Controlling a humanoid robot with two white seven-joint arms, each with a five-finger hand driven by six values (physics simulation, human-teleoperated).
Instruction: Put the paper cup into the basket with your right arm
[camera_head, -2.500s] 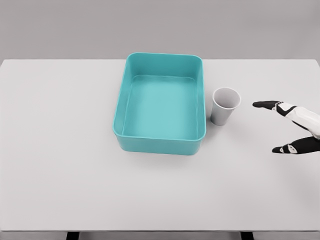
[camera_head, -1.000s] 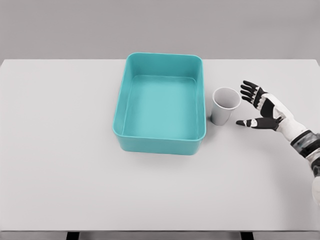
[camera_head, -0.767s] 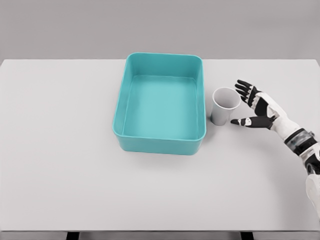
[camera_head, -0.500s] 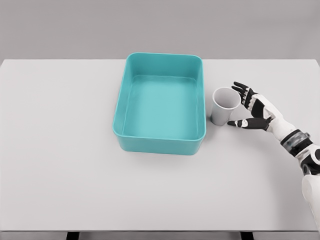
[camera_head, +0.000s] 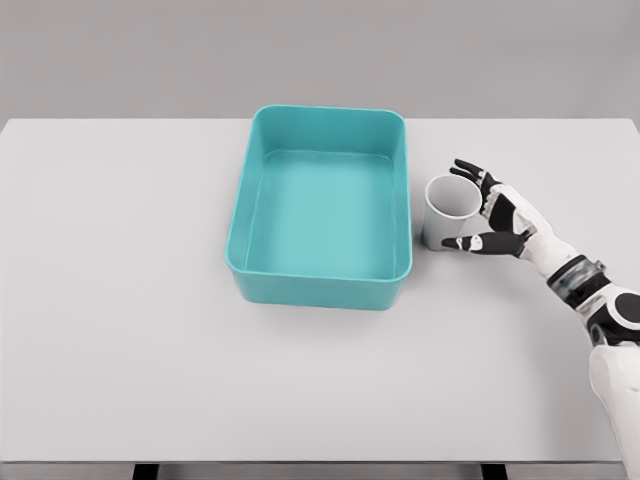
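A white table (camera_head: 130, 330) is seen from the head camera, spanning the width of the picture under a plain grey backdrop. Near its middle a teal basket (camera_head: 244, 215) is set — a rectangular bin with rounded corners and upright walls, its floor bare. Just beside the basket's right wall, on the tabletop and outside the bin, the paper cup (camera_head: 446, 215) stands upright with its open mouth facing up; a narrow strip of table can be made out between the cup and the basket, so the two are taken to be close but apart. The right hand (camera_head: 497, 218) is brought in from the lower right, its white forearm running diagonally up from the picture's right edge. Its dark fingers (camera_head: 468, 170) are spread apart and reach around the far side of the cup's rim, while the thumb (camera_head: 470, 243) is held low at the near side of the cup's base, so that the cup is bracketed between them. The hand is not closed on the cup — whether the fingertips or the thumb actually touch its wall cannot be told from this view. The palm is turned toward the cup's right side. The cup is not lifted or tilted.
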